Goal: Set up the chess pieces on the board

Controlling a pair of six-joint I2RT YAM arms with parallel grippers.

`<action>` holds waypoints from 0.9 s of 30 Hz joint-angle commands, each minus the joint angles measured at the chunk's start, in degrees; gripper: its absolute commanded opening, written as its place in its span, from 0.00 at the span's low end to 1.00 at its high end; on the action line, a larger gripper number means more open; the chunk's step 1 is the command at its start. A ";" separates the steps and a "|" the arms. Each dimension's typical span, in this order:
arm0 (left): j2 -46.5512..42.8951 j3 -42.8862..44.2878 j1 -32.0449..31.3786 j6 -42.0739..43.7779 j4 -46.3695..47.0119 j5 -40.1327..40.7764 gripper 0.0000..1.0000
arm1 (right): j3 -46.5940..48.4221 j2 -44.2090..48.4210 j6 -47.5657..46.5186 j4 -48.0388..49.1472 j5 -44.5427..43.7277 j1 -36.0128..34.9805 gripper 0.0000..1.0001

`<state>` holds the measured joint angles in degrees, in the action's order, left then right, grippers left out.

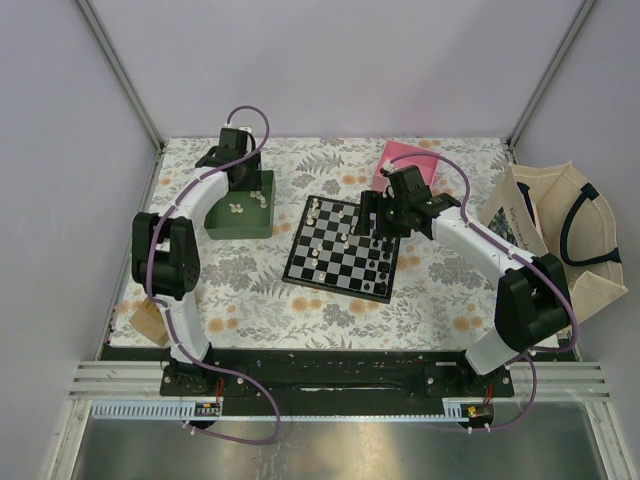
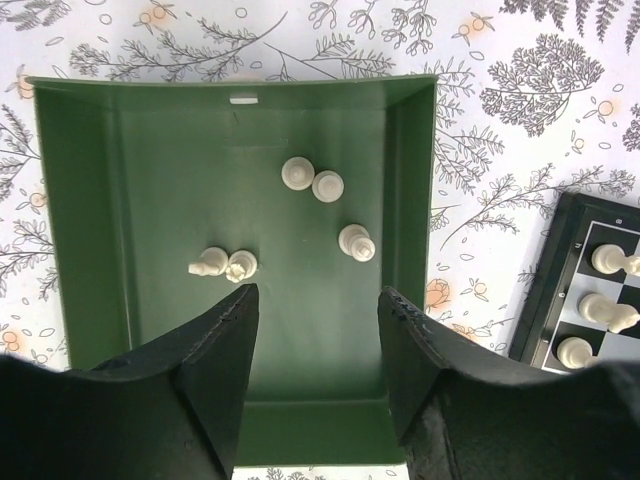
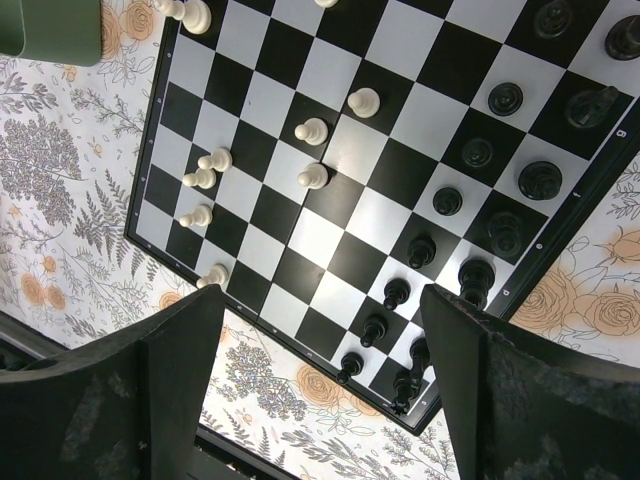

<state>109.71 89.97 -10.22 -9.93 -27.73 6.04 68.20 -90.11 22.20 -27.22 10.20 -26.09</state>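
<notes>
Left wrist view: the left gripper (image 2: 315, 300) hangs over the green tray (image 2: 80, 200), its jaws spread and empty, with 5 cream pieces (image 2: 357, 242) lying loose on the tray floor. Right wrist view: the right gripper (image 3: 320, 298) hovers above the board (image 3: 330, 235) with its jaws wide and empty. On the board, more cream pieces stand toward 1 edge and black pieces (image 3: 447, 201) toward the opposite edge.

The board (image 2: 550, 280) runs off the left wrist view's right edge (only one corner shows).
</notes>
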 commanded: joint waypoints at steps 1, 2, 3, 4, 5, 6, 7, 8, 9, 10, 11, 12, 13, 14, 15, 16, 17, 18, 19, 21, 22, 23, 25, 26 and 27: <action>0.77 2.31 0.64 0.27 0.65 -2.79 0.54 | 0.88 -0.16 0.30 1.38 1.14 0.42 0.89; 1.03 2.49 0.55 0.35 0.74 -3.05 0.53 | 0.88 -0.25 0.39 1.30 1.05 0.42 0.89; 1.29 2.40 0.55 0.44 0.57 -3.40 0.53 | 0.96 -0.33 0.48 1.38 1.14 0.42 0.89; 1.47 2.40 0.55 0.35 0.65 -3.32 0.53 | 0.97 -0.33 0.57 1.30 1.23 0.42 0.89; 1.73 2.40 0.55 0.18 0.66 -3.23 0.52 | 0.97 -0.42 0.57 1.38 1.23 0.42 0.89; 2.00 2.40 0.64 0.00 0.66 -3.14 0.51 | 1.05 -0.34 0.65 1.30 1.32 0.42 0.89; 2.26 2.40 0.55 -0.26 0.66 -3.40 0.50 | 1.14 -0.42 0.66 1.30 1.40 0.42 0.89; 2.52 2.49 0.64 -0.35 0.66 -3.67 0.50 | 1.14 -0.51 0.57 1.30 1.41 0.42 0.89; 2.79 2.49 0.64 -0.61 0.66 -3.67 0.50 | 1.14 -0.51 0.65 1.38 1.41 0.42 0.89; 3.05 2.57 0.55 -0.87 0.66 -3.58 0.50 | 1.14 -0.60 0.66 1.30 1.41 0.42 0.89; 3.40 2.84 0.55 -0.88 0.66 -3.67 0.50 | 1.23 -0.60 0.66 1.38 1.32 0.42 0.89; 3.84 3.01 0.64 -1.05 0.66 -3.58 0.50 | 1.23 -0.68 0.66 1.30 1.49 0.42 0.89; 4.28 3.36 0.55 -1.23 0.66 -3.67 0.50 | 1.23 -0.77 0.66 1.30 1.58 0.42 0.89; 4.63 3.63 0.55 -1.40 0.66 -3.67 0.50 | 1.14 -0.86 0.66 1.38 1.58 0.42 0.89; 5.33 3.89 0.55 -1.66 0.66 -3.76 0.50 | 1.32 -0.95 0.66 1.30 1.67 0.34 0.89; 5.60 4.15 0.55 -1.93 0.66 -3.76 0.50 | 1.32 -1.04 0.66 1.30 1.76 0.42 0.89; 6.12 4.59 0.55 -2.19 0.74 -3.85 0.49 | 1.32 -1.12 0.66 1.30 1.76 0.42 0.89; 6.48 4.86 0.55 -2.63 0.74 -3.93 0.49 | 1.40 -1.13 0.66 1.30 1.76 0.42 0.89; 6.92 5.03 0.64 -2.81 0.74 -4.02 0.49 | 1.32 -1.21 0.66 1.30 1.76 0.42 0.89; 7.88 5.74 0.64 -3.51 0.66 -3.85 0.49 | 1.49 -1.39 0.66 1.38 1.76 0.42 0.89; 8.50 6.09 0.55 -3.77 0.57 -3.76 0.48 | 1.58 -1.39 0.57 1.38 1.76 0.42 0.89; 8.85 6.35 0.55 -4.04 0.65 -3.76 0.47 | 1.58 -1.48 0.74 1.30 1.76 0.51 0.89; 9.55 6.79 0.55 -4.65 0.57 -3.93 0.46 | 1.58 -1.56 0.74 1.30 1.76 0.42 0.89; 9.82 6.88 0.46 -4.92 0.48 -4.11 0.46 | 1.58 -1.48 0.74 1.30 1.84 0.34 0.89; 10.08 7.06 0.55 -5.09 0.57 -4.20 0.46 | 1.58 -1.48 0.66 1.30 1.67 0.42 0.89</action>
<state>118.98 93.86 -10.00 -13.10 -27.75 3.05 68.20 -91.22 22.81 -27.22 11.27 -26.06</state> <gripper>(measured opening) 0.465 0.887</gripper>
